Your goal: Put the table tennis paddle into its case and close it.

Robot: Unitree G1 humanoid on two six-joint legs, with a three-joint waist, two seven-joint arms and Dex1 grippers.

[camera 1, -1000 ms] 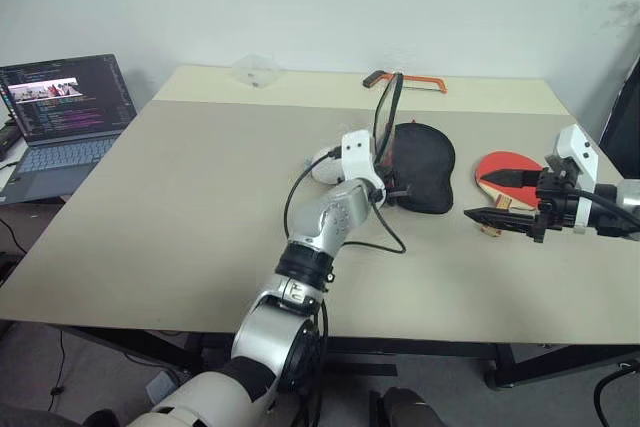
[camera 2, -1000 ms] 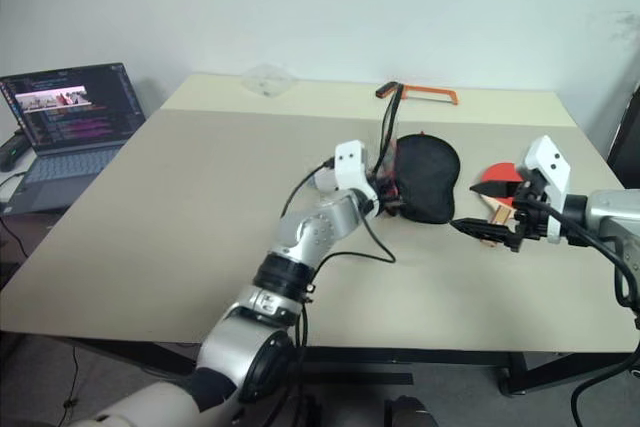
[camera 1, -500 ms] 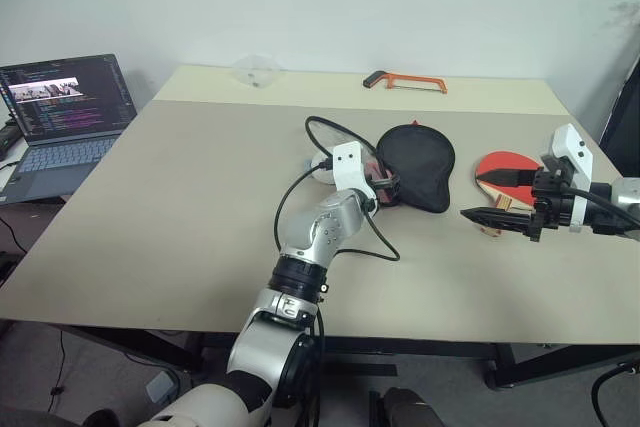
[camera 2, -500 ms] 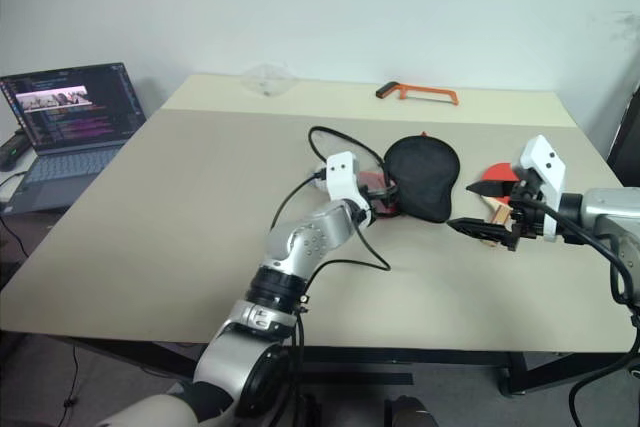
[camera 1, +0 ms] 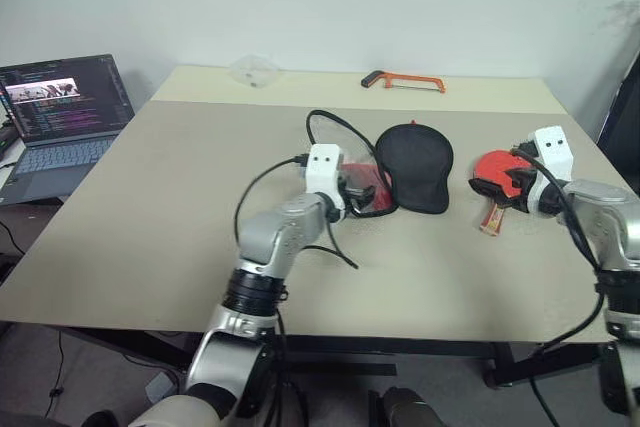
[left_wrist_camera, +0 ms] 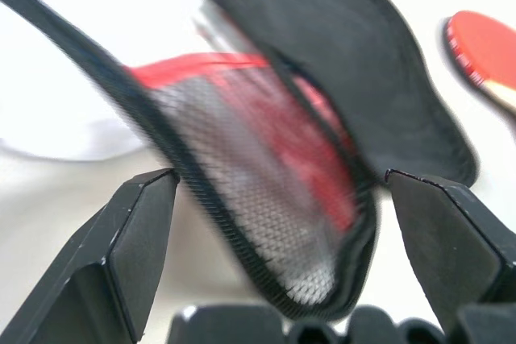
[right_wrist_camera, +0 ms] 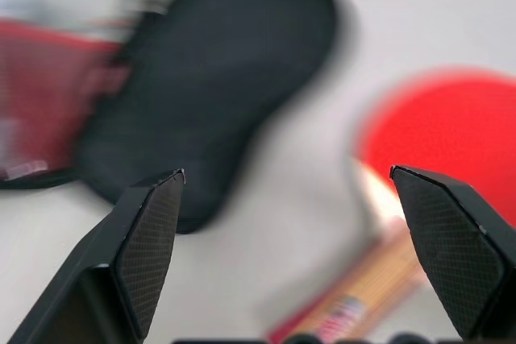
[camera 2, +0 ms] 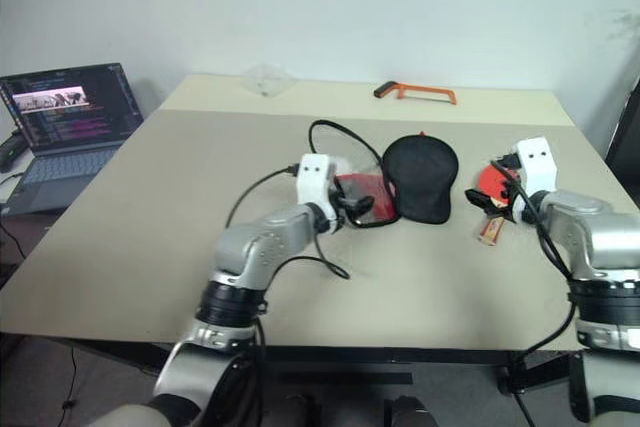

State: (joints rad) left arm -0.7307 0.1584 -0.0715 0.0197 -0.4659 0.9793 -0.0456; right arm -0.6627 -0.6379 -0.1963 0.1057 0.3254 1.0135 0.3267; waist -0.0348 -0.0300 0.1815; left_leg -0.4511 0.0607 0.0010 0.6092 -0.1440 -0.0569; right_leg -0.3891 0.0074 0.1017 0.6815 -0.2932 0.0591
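Left tool [left_wrist_camera: 274, 223]: fingers spread wide, nothing pinched. The case [camera 1: 405, 162] lies directly ahead of it, its red mesh flap [left_wrist_camera: 266, 175] folded open toward the tool and its black face [left_wrist_camera: 355, 78] lying beyond. The mouth stands open, which suits loading; the flap's trim looks near the tool, though contact cannot be confirmed.

Right tool [right_wrist_camera: 294, 255]: fingers likewise spread, empty. It hovers above the paddle [camera 1: 497, 169], aimed across the handle [right_wrist_camera: 363, 296] toward the case. Judged as lining up for a grasp of the handle, the only part narrow enough to pinch.

The paddle lies flat on the surface [camera 1: 180, 197], red blade up, just beside the case on the robot's right, handle pointing toward the robot. It is outside the case; insertion and closing are both outstanding.

Further out: a black cable [camera 1: 330, 132] loops from the left arm over the surface beside the case and could snag the flap. A hacksaw [camera 1: 405, 80] lies at the far edge, well apart. A clear plastic item [camera 1: 255, 69] sits at the far left of the surface. A laptop [camera 1: 65, 112], open, stands off to the left.
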